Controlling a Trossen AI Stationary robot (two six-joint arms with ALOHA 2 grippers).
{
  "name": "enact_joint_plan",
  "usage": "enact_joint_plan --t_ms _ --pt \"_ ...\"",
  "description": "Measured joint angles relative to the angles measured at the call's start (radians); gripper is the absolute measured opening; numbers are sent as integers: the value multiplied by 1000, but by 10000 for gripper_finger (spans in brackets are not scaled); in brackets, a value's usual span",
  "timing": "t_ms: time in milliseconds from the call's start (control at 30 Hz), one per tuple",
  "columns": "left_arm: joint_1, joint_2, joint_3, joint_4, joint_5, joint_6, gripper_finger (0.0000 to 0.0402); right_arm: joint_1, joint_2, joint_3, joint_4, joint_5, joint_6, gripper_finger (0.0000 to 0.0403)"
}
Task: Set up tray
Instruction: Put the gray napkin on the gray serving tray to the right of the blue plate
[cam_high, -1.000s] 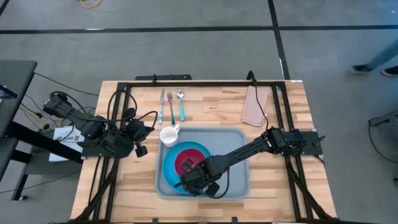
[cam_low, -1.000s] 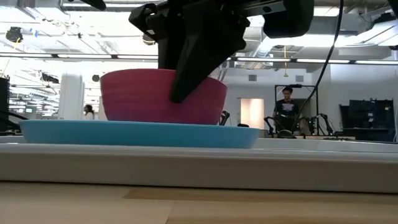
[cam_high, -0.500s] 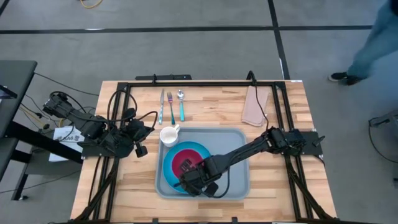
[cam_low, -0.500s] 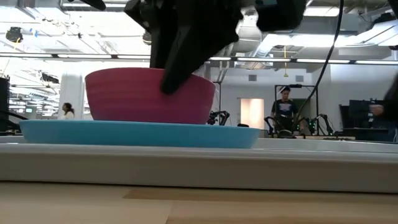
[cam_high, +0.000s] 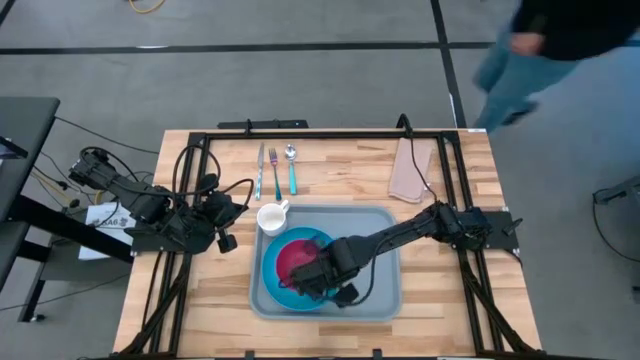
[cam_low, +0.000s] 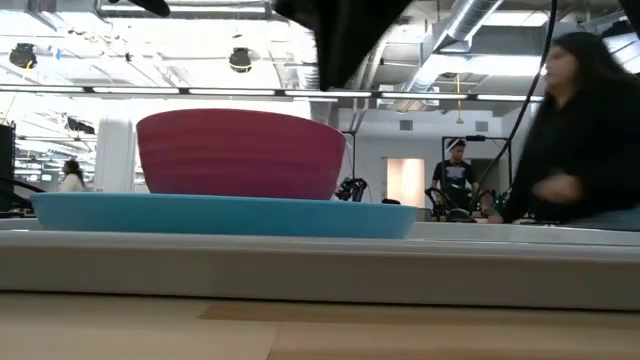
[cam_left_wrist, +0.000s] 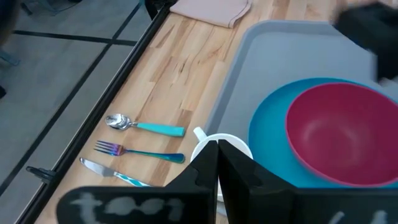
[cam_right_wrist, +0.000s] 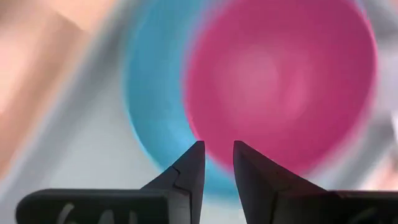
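Grey floor surrounds the wooden surface (cam_high: 440, 300), and a person (cam_low: 585, 140) passes beyond its far side (blurred in both the high and low views). On the surface's near middle lies the tray (cam_high: 382, 290), holding a blue plate (cam_high: 272, 275) with a red bowl (cam_high: 292, 258) on it. A white cup (cam_high: 271, 217) stands just at the tray's far left corner. Beyond it lie a knife (cam_high: 260, 170), fork (cam_high: 274, 170) and spoon (cam_high: 291, 168) side by side, and a napkin (cam_high: 410, 170) lies toward the far right. The right claw (cam_right_wrist: 216, 160) hangs above the bowl's near rim with its fingers slightly apart, gripping nothing. The left claw (cam_left_wrist: 217, 165) waits at the surface's left side, fingers pressed together and empty.
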Motion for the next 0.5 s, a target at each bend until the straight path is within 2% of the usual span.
enact_joint_plan --t_ms 133,333,500 --pt "0 0 0 0 0 -11 0 -40 -2 53 -212 17 154 77" --pt "0 0 0 -2 2 -14 0 -114 -122 -22 -205 30 223 77" --pt "-8 0 -1 -3 33 -15 0 -189 -310 -197 -203 99 354 77"
